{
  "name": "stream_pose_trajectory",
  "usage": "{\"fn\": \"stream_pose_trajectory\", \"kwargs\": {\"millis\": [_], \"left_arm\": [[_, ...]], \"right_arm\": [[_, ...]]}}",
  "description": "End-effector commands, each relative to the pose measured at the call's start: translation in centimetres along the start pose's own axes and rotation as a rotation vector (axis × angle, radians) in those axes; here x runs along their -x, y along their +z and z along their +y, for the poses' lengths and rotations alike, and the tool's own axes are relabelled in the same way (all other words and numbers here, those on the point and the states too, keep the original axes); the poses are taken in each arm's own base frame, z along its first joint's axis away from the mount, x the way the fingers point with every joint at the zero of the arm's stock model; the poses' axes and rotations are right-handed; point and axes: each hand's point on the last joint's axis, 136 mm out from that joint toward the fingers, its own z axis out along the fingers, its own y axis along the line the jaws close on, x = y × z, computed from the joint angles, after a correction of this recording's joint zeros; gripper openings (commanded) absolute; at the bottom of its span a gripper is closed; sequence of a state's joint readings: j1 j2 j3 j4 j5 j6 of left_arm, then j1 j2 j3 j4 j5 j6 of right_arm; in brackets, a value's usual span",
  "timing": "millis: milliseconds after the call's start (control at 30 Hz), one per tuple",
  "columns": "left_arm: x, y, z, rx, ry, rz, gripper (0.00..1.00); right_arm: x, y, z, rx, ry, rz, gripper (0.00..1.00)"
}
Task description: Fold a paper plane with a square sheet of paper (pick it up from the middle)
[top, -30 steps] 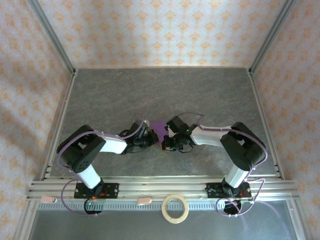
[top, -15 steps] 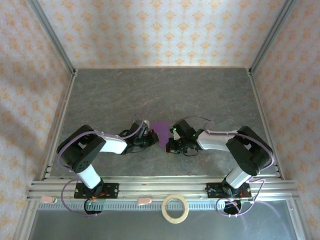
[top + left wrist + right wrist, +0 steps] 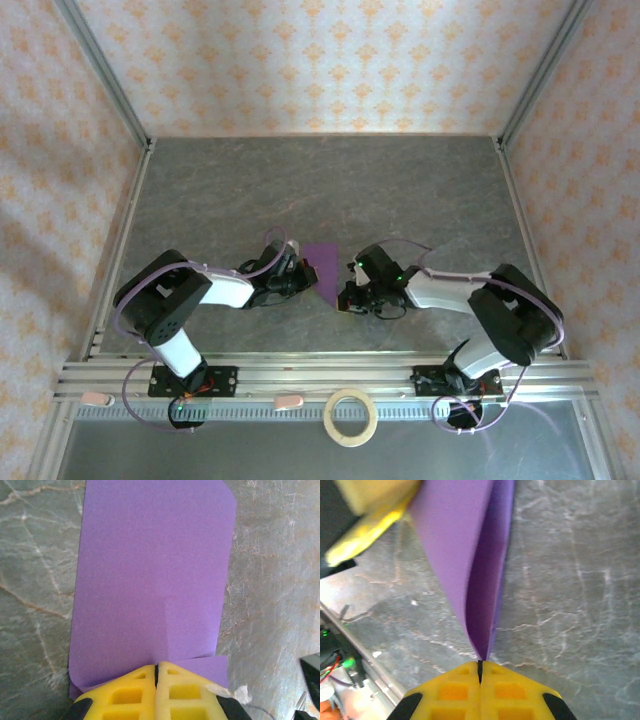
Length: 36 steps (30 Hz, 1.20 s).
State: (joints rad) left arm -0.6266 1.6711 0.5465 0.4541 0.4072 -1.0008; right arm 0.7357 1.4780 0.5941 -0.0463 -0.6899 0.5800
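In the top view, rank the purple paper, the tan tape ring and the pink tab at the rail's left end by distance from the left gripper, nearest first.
1. The purple paper: pinched in the shut jaws of the left gripper, just to its right.
2. The tape ring: at the near edge, below and slightly right.
3. The pink tab: far left end of the rail.

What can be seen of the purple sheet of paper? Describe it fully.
The square sheet of paper is thin, plain purple, folded over into two layers with rounded corners; the lower layer peeks out at one edge. From the right wrist, the layers gape in a narrow V. It sits over the grey marbled table, pinched from either side by the shut left gripper and right gripper.
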Motion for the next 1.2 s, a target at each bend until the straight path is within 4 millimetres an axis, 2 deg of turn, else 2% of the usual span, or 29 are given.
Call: {"fn": "stream_pose_trajectory", "kwargs": {"millis": [0, 100, 267, 400, 500, 567, 633, 767, 867, 967, 1167], "left_arm": [[-2.8, -0.2, 7.4, 0.252, -0.031, 0.067, 0.00], [-2.7, -0.2, 7.2, 0.249, -0.027, 0.065, 0.00], [-2.6, -0.1, 6.9, 0.241, -0.026, 0.065, 0.00], [-2.4, 0.0, 6.6, 0.235, -0.017, 0.062, 0.00], [-2.0, -0.1, 5.9, 0.223, 0.000, 0.055, 0.00], [-1.5, -0.3, 4.9, 0.199, 0.020, 0.045, 0.00], [-0.6, -0.7, 2.7, 0.147, 0.049, 0.025, 0.00], [1.8, -2.3, -2.2, 0.053, 0.104, -0.039, 0.02], [1.6, -2.8, -4.3, -0.022, 0.091, -0.028, 0.00], [0.1, -2.4, -4.1, -0.054, 0.052, 0.007, 0.00], [-2.5, -0.7, -1.5, -0.025, -0.016, 0.068, 0.00]], "right_arm": [[2.0, -1.6, 3.9, 0.106, -0.019, -0.041, 0.00], [2.9, -0.6, 5.0, 0.133, -0.011, -0.015, 0.00], [4.2, 2.3, 2.8, 0.048, 0.028, 0.009, 0.00], [2.6, 3.8, -0.2, -0.011, 0.073, 0.063, 0.00], [0.6, 3.7, -1.7, -0.014, 0.105, 0.096, 0.00], [-0.5, 3.5, -2.3, -0.002, 0.124, 0.107, 0.00], [-1.1, 3.3, -2.8, 0.004, 0.147, 0.105, 0.00], [-1.1, 3.4, -3.0, 0.010, 0.163, 0.099, 0.00], [-0.9, 3.5, -3.0, 0.016, 0.172, 0.092, 0.00], [-0.8, 3.5, -3.0, 0.022, 0.180, 0.087, 0.00], [-0.7, 3.5, -3.2, 0.016, 0.189, 0.084, 0.00]]}}
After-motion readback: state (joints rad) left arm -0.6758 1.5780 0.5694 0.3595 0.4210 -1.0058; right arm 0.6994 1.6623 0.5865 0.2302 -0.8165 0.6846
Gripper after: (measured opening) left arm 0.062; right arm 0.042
